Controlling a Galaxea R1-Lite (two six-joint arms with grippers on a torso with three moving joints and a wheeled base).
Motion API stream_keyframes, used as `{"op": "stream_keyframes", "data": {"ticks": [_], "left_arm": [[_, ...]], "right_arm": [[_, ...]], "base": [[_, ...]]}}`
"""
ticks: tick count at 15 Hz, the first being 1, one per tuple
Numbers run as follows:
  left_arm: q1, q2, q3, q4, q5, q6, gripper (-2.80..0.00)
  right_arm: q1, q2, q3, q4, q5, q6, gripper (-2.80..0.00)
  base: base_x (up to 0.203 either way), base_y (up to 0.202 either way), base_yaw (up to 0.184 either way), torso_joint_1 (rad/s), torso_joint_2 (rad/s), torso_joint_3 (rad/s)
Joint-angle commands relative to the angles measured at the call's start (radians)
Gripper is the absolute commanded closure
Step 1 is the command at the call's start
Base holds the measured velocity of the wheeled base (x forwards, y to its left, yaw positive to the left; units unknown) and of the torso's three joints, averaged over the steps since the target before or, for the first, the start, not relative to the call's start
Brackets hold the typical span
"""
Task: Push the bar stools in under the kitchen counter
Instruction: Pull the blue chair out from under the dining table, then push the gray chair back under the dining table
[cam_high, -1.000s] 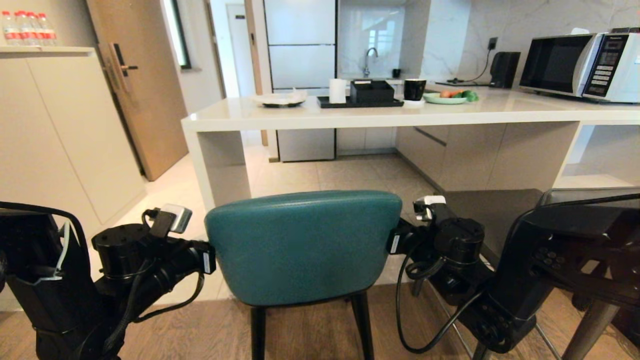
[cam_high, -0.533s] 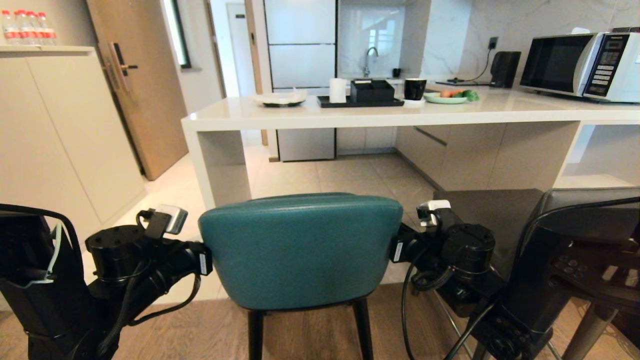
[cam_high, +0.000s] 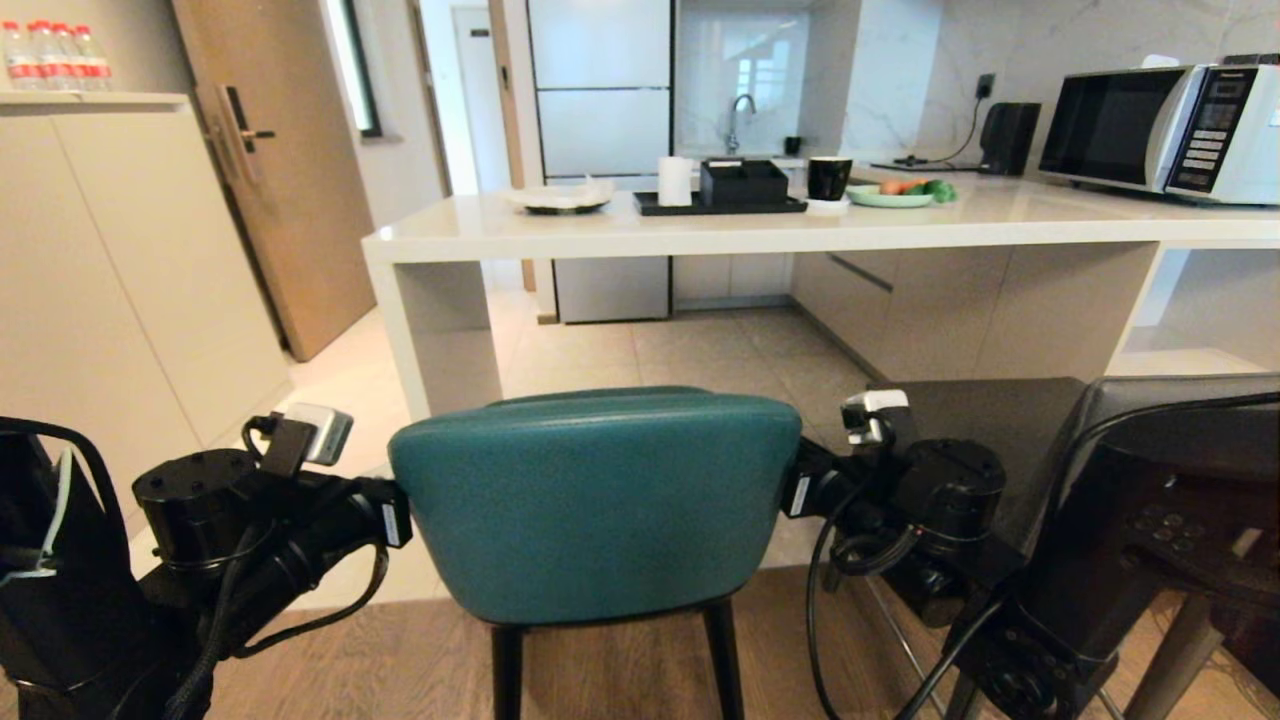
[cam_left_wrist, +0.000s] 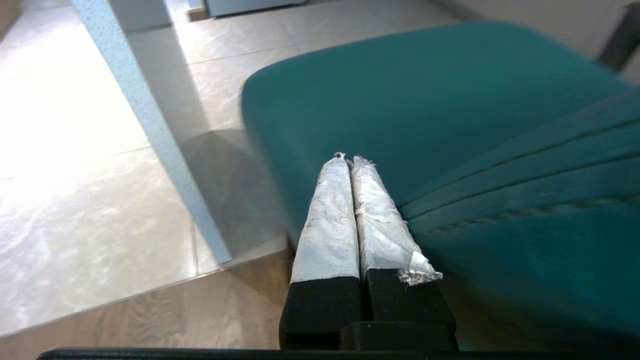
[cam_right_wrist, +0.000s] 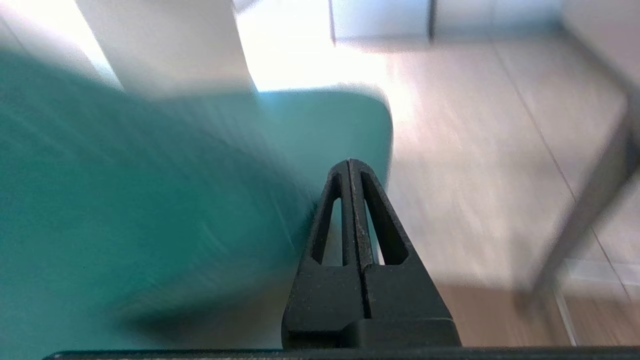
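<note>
The teal bar stool (cam_high: 595, 500) stands in front of me, its rounded back toward me, short of the kitchen counter (cam_high: 800, 235). My two arms flank its back. In the left wrist view my left gripper (cam_left_wrist: 348, 159) is shut and empty, its taped fingers lying against the teal bar stool's (cam_left_wrist: 450, 125) side. The right gripper (cam_right_wrist: 349, 162) is shut and empty too, close along the teal bar stool's (cam_right_wrist: 150, 200) other edge. A grey bar stool (cam_high: 1000, 420) stands to the right, partly hidden by my right arm (cam_high: 930, 500).
The counter's white side panel (cam_high: 440, 330) stands ahead on the left of the teal stool. On the counter are a black tray (cam_high: 720, 205), plates and a microwave (cam_high: 1150, 125). A cabinet (cam_high: 110, 270) and a wooden door (cam_high: 280, 170) lie on the left.
The teal stool's back has grown slightly larger and lower in the head view. Both arms have spread outward beside it. The counter and room have not shifted.
</note>
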Motion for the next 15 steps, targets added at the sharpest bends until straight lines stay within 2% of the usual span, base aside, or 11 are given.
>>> {"op": "stream_keyframes", "data": {"ticks": [1,6,9,12,14,15], "left_arm": [[0.044,-0.057,0.049,0.007,0.009,0.000,0.00],[0.117,-0.134,0.137,0.007,-0.003,-0.011,0.00],[0.172,-0.214,0.168,0.007,-0.024,-0.040,0.00],[0.263,-0.348,0.151,0.007,-0.153,-0.068,0.00],[0.277,-0.455,0.119,0.058,-0.171,-0.070,0.00],[0.280,-0.532,0.092,0.142,-0.173,-0.071,0.00]], "right_arm": [[-0.049,-0.040,0.019,0.008,-0.021,0.001,0.00],[-0.099,-0.151,0.153,0.008,-0.019,-0.001,0.00],[-0.181,-0.231,0.190,0.008,-0.020,-0.016,0.00],[-0.259,-0.375,0.188,0.016,-0.016,-0.128,0.00],[-0.272,-0.529,0.168,0.113,-0.015,-0.191,0.00],[-0.273,-0.622,0.142,0.202,-0.015,-0.212,0.00]], "base": [[0.000,0.000,0.000,0.000,0.00,0.000],[0.000,0.000,0.000,0.000,0.00,0.000],[0.000,0.000,0.000,0.000,0.00,0.000],[0.000,0.000,0.000,0.000,0.00,0.000],[0.000,0.000,0.000,0.000,0.00,0.000],[0.000,0.000,0.000,0.000,0.00,0.000]]}}
